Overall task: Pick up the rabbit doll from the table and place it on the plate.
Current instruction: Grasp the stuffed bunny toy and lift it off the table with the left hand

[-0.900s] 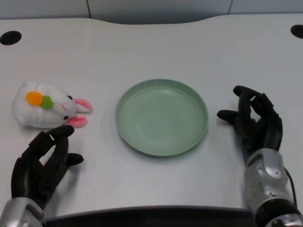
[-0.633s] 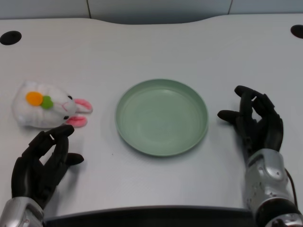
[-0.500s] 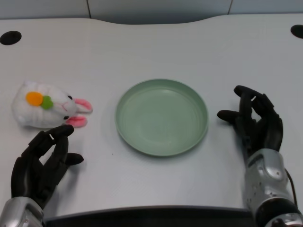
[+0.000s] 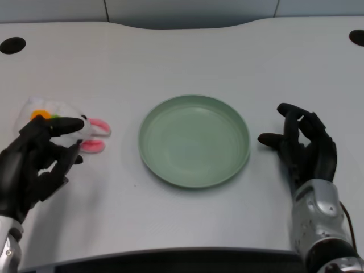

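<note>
The white rabbit doll [image 4: 85, 126], with pink ears and an orange and green patch, lies on the table at the left, ears pointing toward the plate. My left hand [image 4: 34, 165] hovers over its near side with fingers spread, covering much of the body; whether it touches the doll cannot be told. The empty green plate [image 4: 194, 140] sits at the centre, well right of the doll. My right hand [image 4: 304, 148] rests beside the plate's right rim.
Two dark round holes [image 4: 12, 44] [image 4: 357, 37] mark the table's far corners. The table's front edge runs along the bottom of the view.
My left hand has risen and turned beside the rabbit doll, now hiding most of its body. The doll and plate have not moved.
</note>
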You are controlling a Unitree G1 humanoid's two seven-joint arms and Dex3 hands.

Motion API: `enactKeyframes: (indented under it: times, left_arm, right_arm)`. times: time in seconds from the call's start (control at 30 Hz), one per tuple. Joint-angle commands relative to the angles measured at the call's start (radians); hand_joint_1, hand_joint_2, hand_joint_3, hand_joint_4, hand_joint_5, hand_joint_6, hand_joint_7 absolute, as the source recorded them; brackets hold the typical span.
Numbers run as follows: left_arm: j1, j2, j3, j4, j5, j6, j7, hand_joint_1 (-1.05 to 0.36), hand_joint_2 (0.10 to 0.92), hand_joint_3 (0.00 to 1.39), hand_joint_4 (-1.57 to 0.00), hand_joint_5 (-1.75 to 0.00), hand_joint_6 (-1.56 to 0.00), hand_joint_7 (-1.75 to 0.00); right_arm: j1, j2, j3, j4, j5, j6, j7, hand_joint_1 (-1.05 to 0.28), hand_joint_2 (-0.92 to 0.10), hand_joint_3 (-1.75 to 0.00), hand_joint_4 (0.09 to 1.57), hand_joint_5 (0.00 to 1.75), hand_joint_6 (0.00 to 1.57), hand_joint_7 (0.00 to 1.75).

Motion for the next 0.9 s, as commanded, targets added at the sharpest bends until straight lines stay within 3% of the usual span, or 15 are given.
enactKeyframes:
  times: [0.03, 0.2, 0.33, 0.4, 0.57, 0.63, 0.7, 0.8, 0.9]
  left_arm:
    - [-0.034, 0.112, -0.026, -0.006, 0.133, -0.075, 0.003, -0.57, 0.921, 0.24, -0.25, -1.31, -0.3, -0.67]
    - [-0.104, 0.256, -0.08, 0.02, 0.407, -0.166, 0.086, -0.61, 0.921, 0.16, -0.18, -1.14, -0.29, -0.5]
    - [-0.169, 0.374, -0.149, 0.004, 0.673, -0.121, 0.132, -0.74, 0.921, 0.11, -0.15, -0.72, -0.31, -0.19]
    - [-0.197, 0.411, -0.18, -0.001, 0.762, -0.096, 0.139, -0.79, 0.921, 0.1, -0.09, -0.61, -0.28, -0.11]
    - [-0.302, 0.492, -0.276, 0.021, 0.916, -0.017, 0.047, -0.89, 0.921, 0.1, 0.0, -0.25, -0.17, -0.02]
    - [-0.348, 0.515, -0.311, 0.04, 0.951, 0.006, -0.002, -0.93, 0.921, 0.12, 0.0, -0.12, -0.13, -0.01]
    - [-0.38, 0.527, -0.335, 0.057, 0.968, 0.02, -0.029, -0.96, 0.921, 0.11, 0.0, -0.08, -0.12, -0.01]
    - [-0.433, 0.542, -0.378, 0.098, 1.002, 0.035, -0.055, -0.99, 0.921, 0.09, 0.0, -0.03, -0.11, 0.0]
    - [-0.483, 0.545, -0.421, 0.167, 1.028, 0.038, -0.06, -0.99, 0.91, 0.06, 0.0, 0.0, -0.11, 0.0]
  right_arm:
    - [0.007, 0.009, -0.002, 0.003, 0.004, -0.018, 0.001, -0.41, -0.92, -0.4, 0.62, 1.27, 0.5, 0.97]
    - [0.003, 0.009, -0.004, 0.007, 0.006, -0.016, 0.002, -0.42, -0.92, -0.4, 0.61, 1.27, 0.49, 0.96]
    - [0.014, 0.016, 0.004, -0.012, 0.0, -0.014, -0.008, -0.41, -0.92, -0.42, 0.6, 1.27, 0.49, 0.96]
    - [0.014, 0.018, -0.001, -0.012, 0.008, -0.015, -0.003, -0.4, -0.92, -0.42, 0.63, 1.29, 0.5, 0.97]
    - [0.005, 0.006, -0.007, 0.015, 0.008, -0.012, 0.002, -0.41, -0.92, -0.4, 0.62, 1.27, 0.5, 0.95]
    - [0.008, 0.011, -0.006, -0.001, 0.009, -0.005, -0.002, -0.41, -0.92, -0.4, 0.6, 1.26, 0.5, 0.95]
    - [0.008, 0.01, -0.003, -0.002, 0.004, -0.009, -0.007, -0.39, -0.92, -0.4, 0.59, 1.26, 0.5, 0.94]
    - [0.001, 0.005, -0.007, 0.013, 0.006, -0.01, -0.002, -0.41, -0.92, -0.41, 0.59, 1.27, 0.5, 0.95]
    - [0.002, 0.007, -0.007, 0.009, 0.006, -0.009, -0.008, -0.42, -0.92, -0.4, 0.61, 1.27, 0.52, 0.96]
